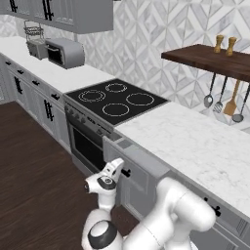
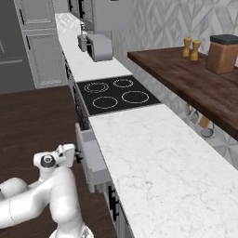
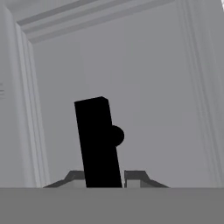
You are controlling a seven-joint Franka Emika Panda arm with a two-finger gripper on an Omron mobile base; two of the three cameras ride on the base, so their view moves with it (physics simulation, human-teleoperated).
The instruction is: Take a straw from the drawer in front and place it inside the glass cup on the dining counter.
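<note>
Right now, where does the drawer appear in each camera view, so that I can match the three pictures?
Left base view: the drawer is at lower centre, below and right of the black cooktop, slightly pulled out.
Right base view: the drawer is at lower left, below the cooktop.
Hand view: its grey front lies behind the black bar handle.
Shared landmark: the gripper, closed on that handle.

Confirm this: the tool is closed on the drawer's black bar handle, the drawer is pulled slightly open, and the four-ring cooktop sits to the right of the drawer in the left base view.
One detail is wrong. In the left base view the cooktop sits to the left of the drawer, not the right. The rest holds: the tool is closed on the black bar handle in the hand view, and the drawer stands slightly out from the cabinet front.
</note>
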